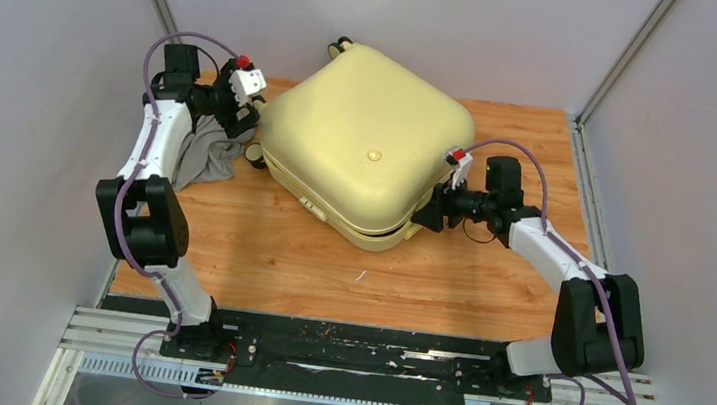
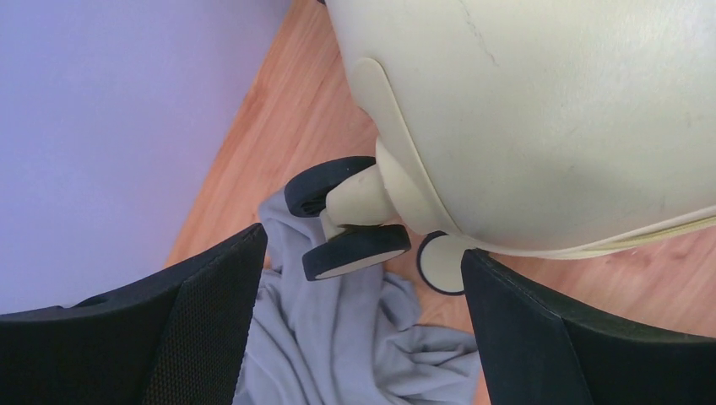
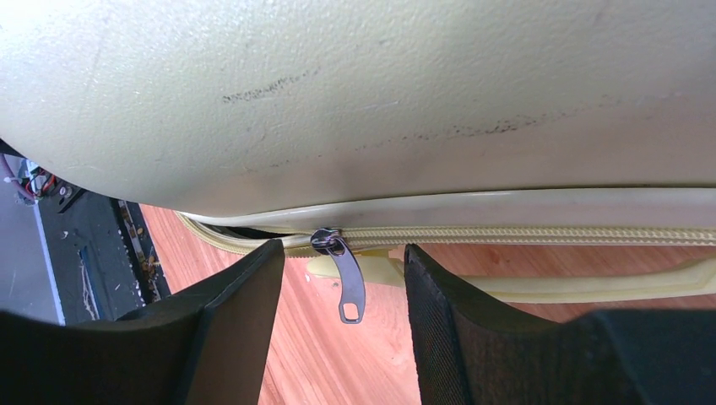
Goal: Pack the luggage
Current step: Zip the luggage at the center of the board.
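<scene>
- Wooden table (image 1: 259, 252), pale walls (image 1: 30, 128) close on three sides, metal rail at the near edge.
- Luggage (image 1: 367, 133) lies flat with its lid down, at the middle-back of the table, with one corner over the far edge.
- Right gripper (image 3: 344, 247): jaws apart, straddling the zip pull (image 3: 348, 291), which hangs free between them and is not pinched.
- The zip teeth (image 3: 540, 236) look meshed on one side of the slider; a dark gap shows on the other.
- Left gripper (image 1: 249, 116): spread wide and empty, just beside the wheels (image 2: 359, 251), above a grey cloth (image 2: 355, 346) lying outside the case.
- Judged step: unzipping the case to open it. Next: pinch the pull squarely, then drag it along the seam.
- Room: bare wood in front of the case. The right wall is near that arm's elbow, and the cloth and wheels crowd the left.
</scene>
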Robot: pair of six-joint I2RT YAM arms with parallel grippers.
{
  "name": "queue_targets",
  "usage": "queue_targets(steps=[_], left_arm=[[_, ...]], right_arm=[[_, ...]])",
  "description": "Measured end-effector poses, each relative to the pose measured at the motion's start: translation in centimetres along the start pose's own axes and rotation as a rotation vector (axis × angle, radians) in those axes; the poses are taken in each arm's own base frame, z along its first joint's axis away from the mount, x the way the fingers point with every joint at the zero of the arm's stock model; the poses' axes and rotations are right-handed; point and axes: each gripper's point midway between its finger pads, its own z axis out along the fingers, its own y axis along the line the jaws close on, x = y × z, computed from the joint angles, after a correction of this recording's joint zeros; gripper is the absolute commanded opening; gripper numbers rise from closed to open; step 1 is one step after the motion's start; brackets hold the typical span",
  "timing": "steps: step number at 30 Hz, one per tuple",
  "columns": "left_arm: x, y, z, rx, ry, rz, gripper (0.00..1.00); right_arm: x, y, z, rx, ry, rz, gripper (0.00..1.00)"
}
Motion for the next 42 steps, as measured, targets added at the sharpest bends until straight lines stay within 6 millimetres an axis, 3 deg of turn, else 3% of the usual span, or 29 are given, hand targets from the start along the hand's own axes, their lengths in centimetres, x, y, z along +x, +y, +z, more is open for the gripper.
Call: queue_targets(steps=[9, 14, 20, 26, 28, 42], left_arm=[[1.7, -0.7, 3.3, 0.081, 0.044, 0.275, 0.89], [2.5, -1.0, 4.5, 0.108, 0.079, 0.386, 0.78], [2.3, -0.6, 5.0, 0.113, 0.090, 0.492, 0.45], [2.0, -0.6, 4.8, 0.107, 0.081, 0.469, 0.09], [1.8, -0.7, 4.7, 0.103, 0.074, 0.457, 0.01], [0.0, -1.7, 3.7, 0.063, 0.017, 0.318, 0.00]], right_arm=[[0.2, 0.1, 0.0, -0.036, 0.000, 0.004, 0.59], [0.3, 0.2, -0.1, -0.081, -0.006, 0.000, 0.60], [0.2, 0.2, -0.1, -0.130, -0.005, 0.006, 0.60], [0.8, 0.0, 0.0, -0.155, 0.006, 0.019, 0.59], [1.0, 0.0, -0.1, -0.155, 0.010, 0.021, 0.59], [1.5, -1.1, -0.5, -0.148, 0.012, 0.036, 0.54]])
